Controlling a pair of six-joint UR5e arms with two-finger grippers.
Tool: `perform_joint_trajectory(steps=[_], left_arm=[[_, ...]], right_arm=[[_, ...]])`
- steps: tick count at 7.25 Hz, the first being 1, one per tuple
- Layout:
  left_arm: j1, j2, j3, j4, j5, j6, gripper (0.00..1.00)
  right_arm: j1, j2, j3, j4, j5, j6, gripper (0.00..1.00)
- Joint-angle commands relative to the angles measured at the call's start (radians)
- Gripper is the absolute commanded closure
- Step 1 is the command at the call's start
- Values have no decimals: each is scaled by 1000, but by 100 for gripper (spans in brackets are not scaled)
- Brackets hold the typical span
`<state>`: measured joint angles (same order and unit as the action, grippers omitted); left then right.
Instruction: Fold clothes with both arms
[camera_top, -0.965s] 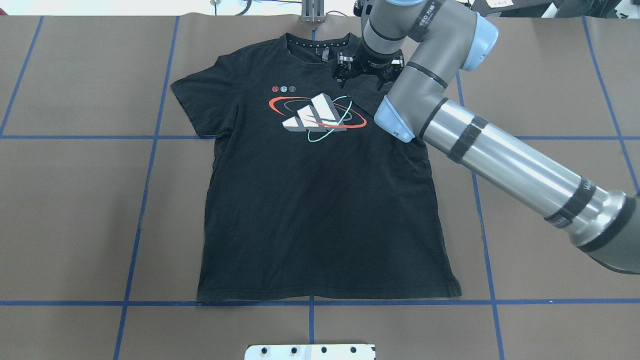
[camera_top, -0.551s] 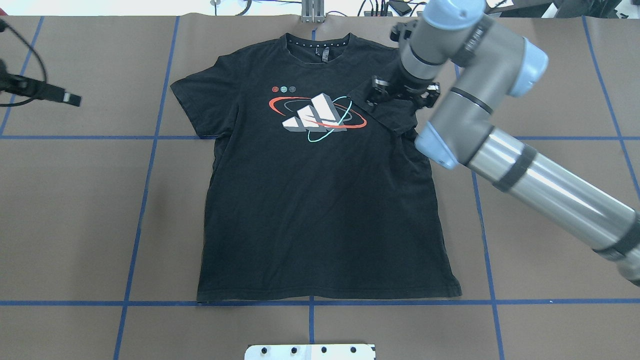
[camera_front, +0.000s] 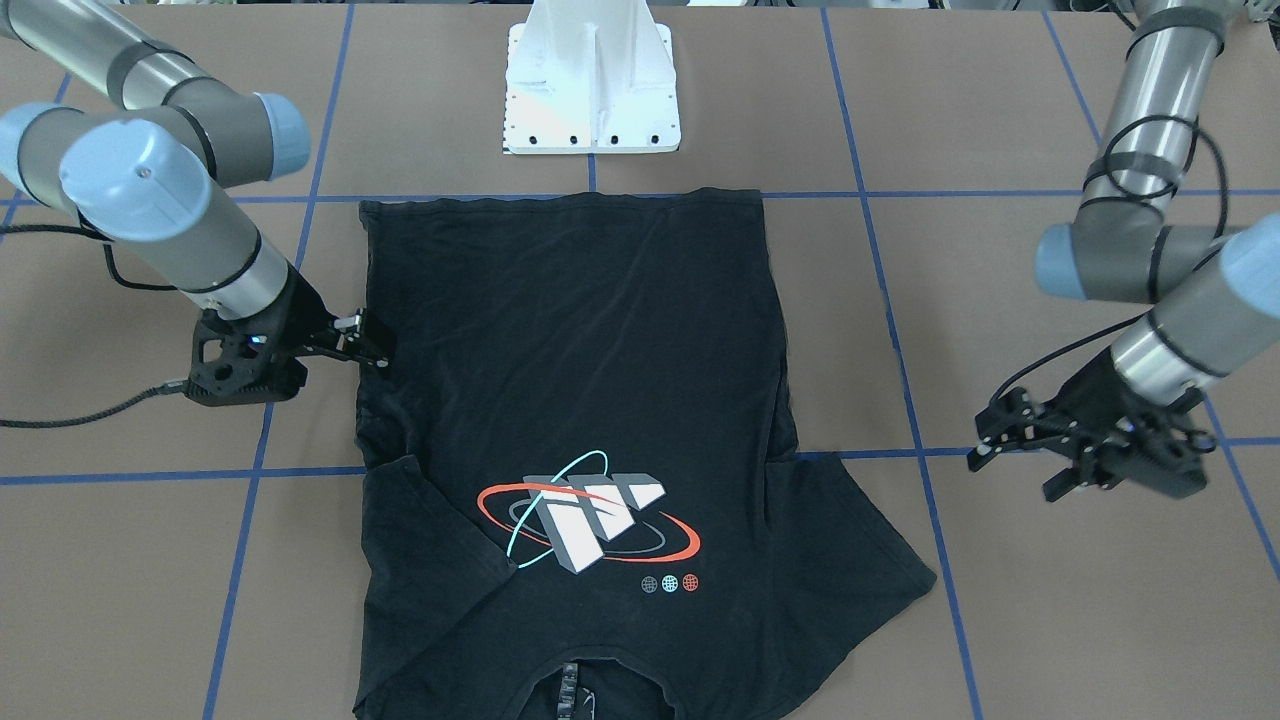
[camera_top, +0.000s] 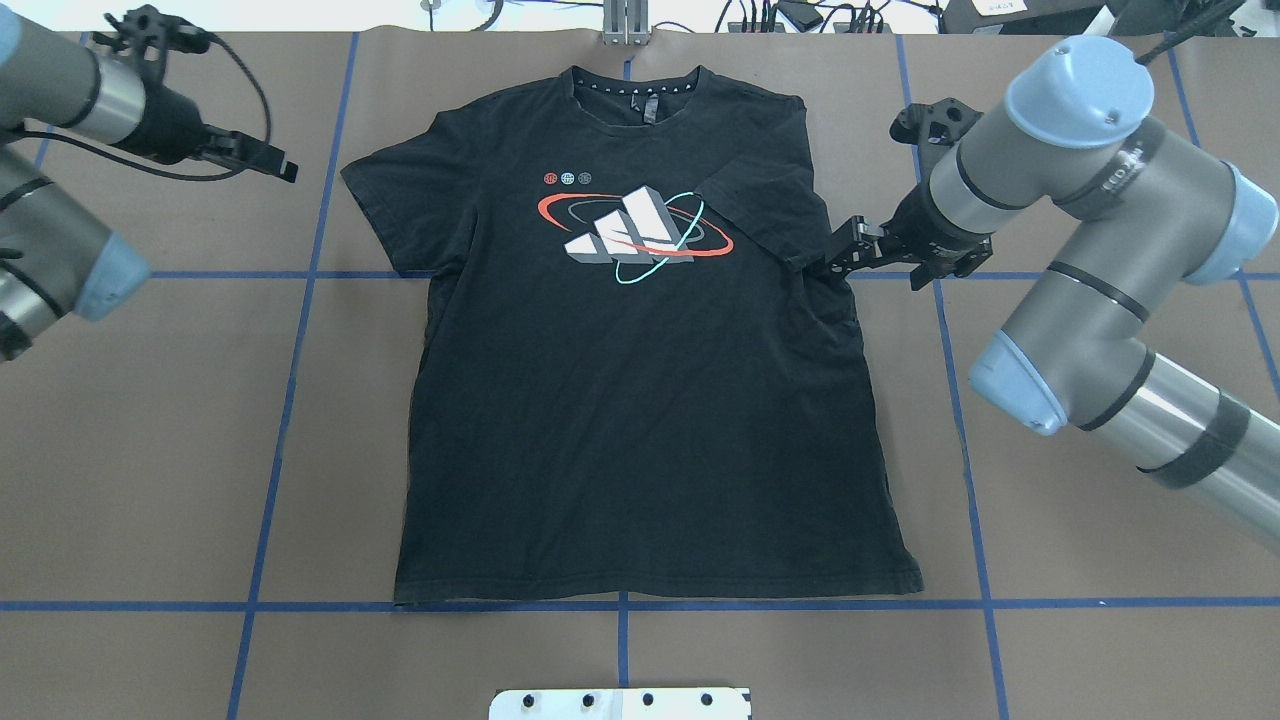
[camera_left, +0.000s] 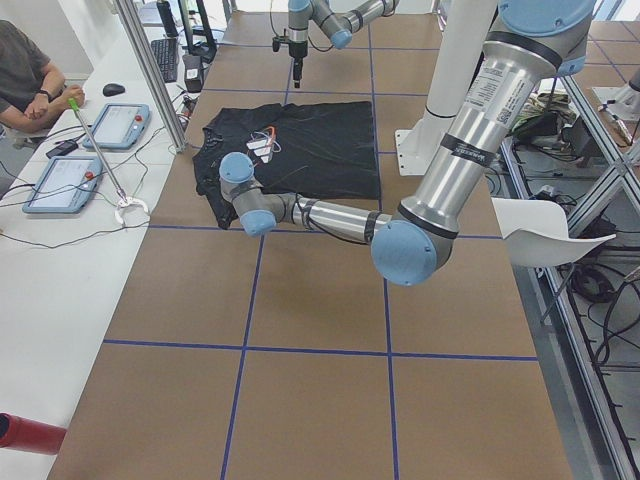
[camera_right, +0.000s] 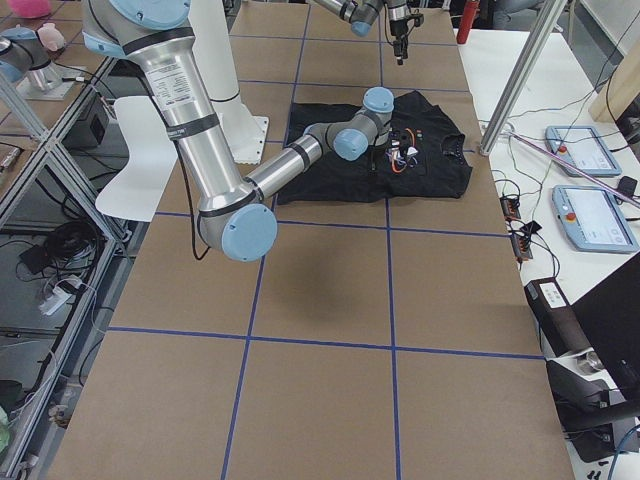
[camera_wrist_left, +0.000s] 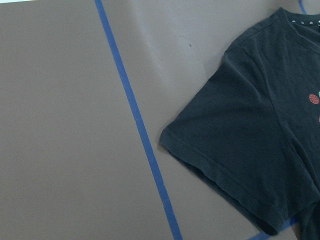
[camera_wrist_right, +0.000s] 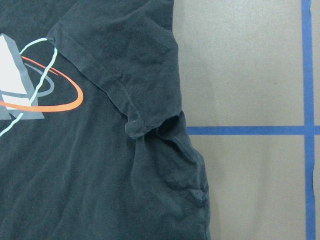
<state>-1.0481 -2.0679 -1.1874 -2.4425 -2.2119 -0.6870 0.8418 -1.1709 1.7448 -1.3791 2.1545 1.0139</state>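
The black T-shirt (camera_top: 640, 420) is laid flat on the brown desk (camera_top: 130, 480), print side up. Its collar (camera_top: 640, 85) is turned away from the robot and its hem is set along a blue tape line (camera_top: 1100, 604). The sleeve on the robot's right (camera_top: 760, 215) is folded inward over the chest, with its cuff brought to the edge of the logo (camera_top: 635, 232). The other sleeve (camera_top: 385, 200) is spread flat. The right end effector (camera_top: 838, 255) is held well above the shirt's side edge, near the folded sleeve. Its jaws are parted and nothing is gripped; the cloth is not touched. The left end effector (camera_front: 1012, 455) is held over bare desk, apart from the spread sleeve, with its jaws likewise spread wide and empty.
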Motion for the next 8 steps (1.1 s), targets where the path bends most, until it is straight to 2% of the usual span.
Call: perform_joint_trajectory(steps=[1,2,3,6,8], left_arm=[[33,-86,100,-1,17,-2,9],[42,-93,130,-1,17,-3,10],[43,-97,146,2,12,-11,16],[42,-172,257,-1,12,-12,26],[43,-230,386,-62,14,-16,37]], right_arm=[[-3,-19,24,0,-4,0,0],[-1,-21,25,2,-7,0,0],[-3,-21,25,2,-8,0,0],[-4,-21,25,2,-30,0,0],[-4,-22,27,2,-36,0,0]])
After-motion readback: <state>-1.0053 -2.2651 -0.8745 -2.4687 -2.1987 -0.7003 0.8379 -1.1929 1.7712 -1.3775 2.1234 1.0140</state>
